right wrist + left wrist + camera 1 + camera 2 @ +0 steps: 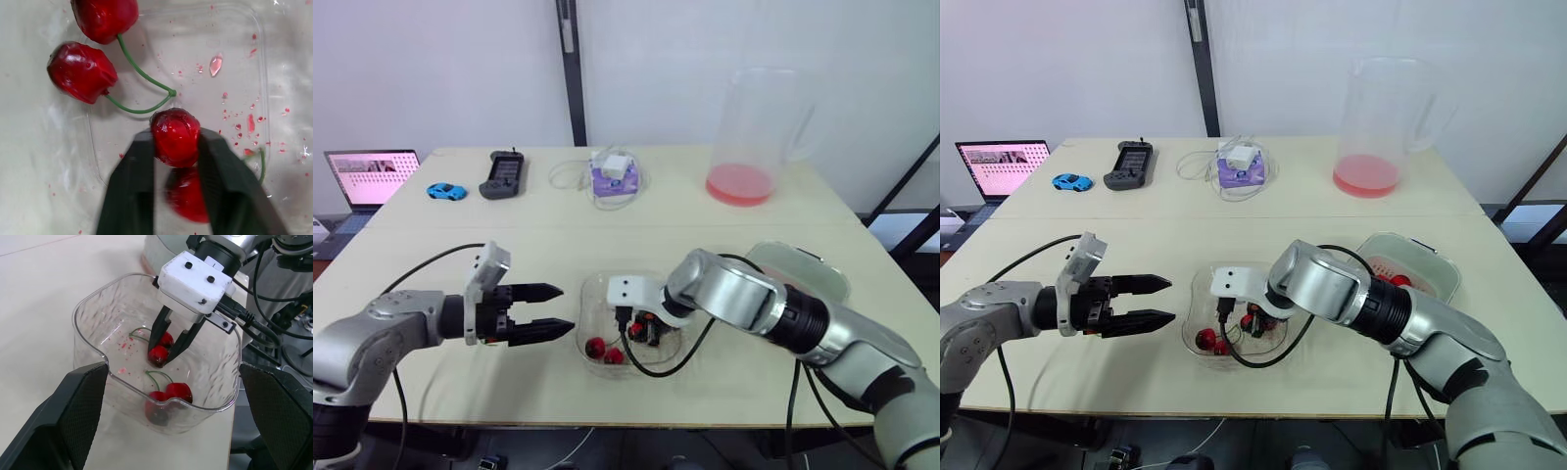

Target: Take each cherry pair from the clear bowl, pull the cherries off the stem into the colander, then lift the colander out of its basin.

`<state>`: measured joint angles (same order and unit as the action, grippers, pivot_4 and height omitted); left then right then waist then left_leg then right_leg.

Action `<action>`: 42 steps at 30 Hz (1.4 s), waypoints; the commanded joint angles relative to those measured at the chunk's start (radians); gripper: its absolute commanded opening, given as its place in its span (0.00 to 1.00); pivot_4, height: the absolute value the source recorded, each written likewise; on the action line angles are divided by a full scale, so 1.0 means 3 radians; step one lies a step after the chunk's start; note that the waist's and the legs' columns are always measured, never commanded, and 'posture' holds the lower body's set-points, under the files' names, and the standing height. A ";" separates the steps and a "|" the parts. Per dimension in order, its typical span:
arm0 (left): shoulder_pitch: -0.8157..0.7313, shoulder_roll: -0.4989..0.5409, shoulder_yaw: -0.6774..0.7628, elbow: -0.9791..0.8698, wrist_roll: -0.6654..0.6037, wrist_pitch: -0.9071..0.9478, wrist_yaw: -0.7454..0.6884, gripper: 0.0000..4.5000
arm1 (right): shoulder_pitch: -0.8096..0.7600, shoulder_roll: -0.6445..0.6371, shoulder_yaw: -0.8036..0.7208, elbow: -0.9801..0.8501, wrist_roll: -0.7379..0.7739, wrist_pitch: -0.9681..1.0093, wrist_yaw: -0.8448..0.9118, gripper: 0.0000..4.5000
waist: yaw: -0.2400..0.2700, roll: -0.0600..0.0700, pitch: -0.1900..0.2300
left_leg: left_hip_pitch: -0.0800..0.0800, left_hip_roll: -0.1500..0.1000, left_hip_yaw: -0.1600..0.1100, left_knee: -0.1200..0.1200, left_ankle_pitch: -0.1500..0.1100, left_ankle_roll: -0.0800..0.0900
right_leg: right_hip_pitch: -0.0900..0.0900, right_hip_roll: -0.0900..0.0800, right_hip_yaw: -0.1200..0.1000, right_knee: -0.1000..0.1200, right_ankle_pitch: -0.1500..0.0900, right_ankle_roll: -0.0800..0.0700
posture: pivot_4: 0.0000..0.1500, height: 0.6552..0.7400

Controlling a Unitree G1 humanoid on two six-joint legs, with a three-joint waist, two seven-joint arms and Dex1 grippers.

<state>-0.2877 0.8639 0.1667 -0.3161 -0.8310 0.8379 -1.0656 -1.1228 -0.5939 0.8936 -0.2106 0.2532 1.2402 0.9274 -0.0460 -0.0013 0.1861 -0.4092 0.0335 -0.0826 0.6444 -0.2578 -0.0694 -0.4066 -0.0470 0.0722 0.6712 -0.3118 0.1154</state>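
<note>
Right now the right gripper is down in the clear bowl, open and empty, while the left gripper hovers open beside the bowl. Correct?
Not quite. The right gripper is down in the clear bowl but shut on a cherry, not open and empty; the right wrist view shows it. The left gripper is open beside the bowl.

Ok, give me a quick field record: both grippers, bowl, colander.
right gripper: inside the clear bowl, shut on a cherry
left gripper: open, hovering beside the bowl, holding nothing
bowl contents: the gripped cherry with its twin, plus one loose cherry pair
colander: to the bowl's right, red cherries inside
</note>
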 commanded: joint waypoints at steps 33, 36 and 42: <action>-0.0161 0.0050 -0.0014 0.0012 0.0019 -0.0044 -0.0145 1.00 | -0.0053 0.0266 -0.0355 -0.0018 -0.0187 0.0208 -0.0229 0.71 | -0.0003 0.0000 0.0000 | 0.0000 0.0000 -0.0001 0.0000 0.0000 0.0000 | -0.0001 0.0000 0.0000 0.0002 0.0000 0.0000 | 1.00 0.92; -0.0164 0.0060 -0.0009 0.0004 0.0022 -0.0034 -0.0156 1.00 | -0.0031 0.0314 -0.0338 0.0090 -0.0200 0.0194 -0.0290 0.71 | -0.0002 0.0000 0.0000 | 0.0000 0.0000 -0.0001 0.0000 0.0000 0.0000 | 0.0000 0.0000 0.0000 0.0002 0.0000 0.0000 | 1.00 0.92; -0.0161 0.0071 0.0006 -0.0015 0.0019 -0.0018 -0.0144 1.00 | 0.0036 0.0397 -0.0357 0.0209 -0.0191 0.0189 -0.0367 0.58 | -0.0003 0.0000 0.0000 | 0.0000 0.0000 -0.0001 0.0000 0.0000 0.0000 | -0.0001 0.0000 0.0000 0.0002 0.0000 0.0000 | 1.00 0.92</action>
<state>-0.3241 0.8676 0.1496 -0.3004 -0.8187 0.8381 -1.1074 -1.1043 -0.4832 0.8109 -0.1416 0.2002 1.3026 0.8256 -0.0469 -0.0013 0.1861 -0.4092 0.0335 -0.0828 0.6444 -0.2577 -0.0695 -0.4068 -0.0469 0.0721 0.6718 -0.3118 0.1154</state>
